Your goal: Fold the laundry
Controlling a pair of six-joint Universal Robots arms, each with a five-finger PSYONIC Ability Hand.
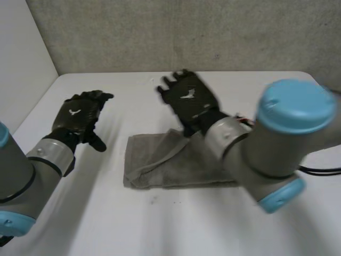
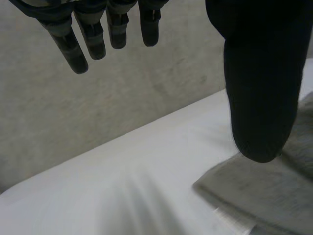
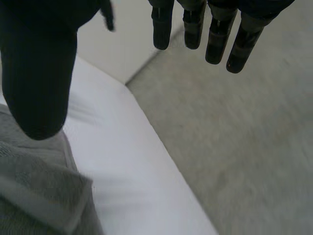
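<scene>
Item: grey terry-cloth towel, roughly folded, lying on the white counter between the two arms; top layer rumpled.
Handling (judged): soft, light and limp. It will sag and slide unless pinched at a corner or along the hemmed edge.
Left hand: raised clear beside the towel, fingers relaxed and apart, holding nothing.
Right hand: lifted over the towel's far edge, fingers extended, empty.

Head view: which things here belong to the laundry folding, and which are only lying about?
Belong to the job:
- grey towel, lying partly folded on the table
- left hand, open, beside the towel and apart from it
- right hand, open, by the towel's far edge

Only surroundings:
- white table
- grey wall
</scene>
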